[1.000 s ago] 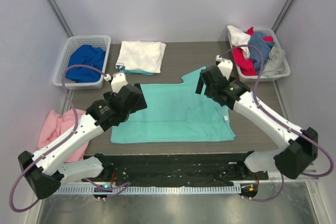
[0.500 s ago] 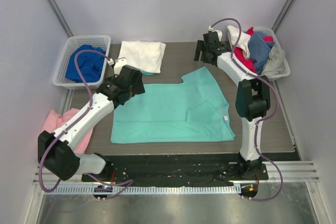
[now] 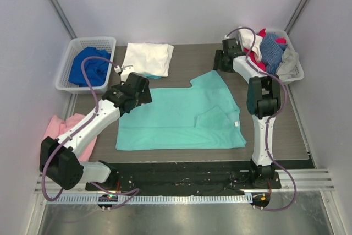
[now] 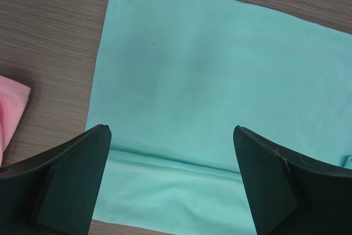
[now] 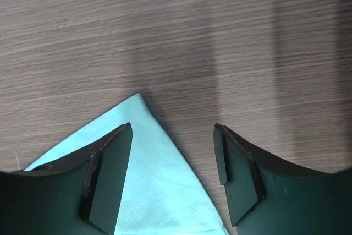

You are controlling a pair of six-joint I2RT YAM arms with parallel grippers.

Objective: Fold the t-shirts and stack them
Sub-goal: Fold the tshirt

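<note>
Table [image 3: 192, 59], mint tee [image 3: 176, 116] under left claw [image 4: 170, 134]

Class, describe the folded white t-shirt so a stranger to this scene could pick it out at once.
Find the wooden table and look along its far edge, just right of the lattice basket holding blue cloth. There lies the white t-shirt. Unlike the mint-green t-shirt spread flat in the middle, it is white and folded into a compact rectangle.
</note>
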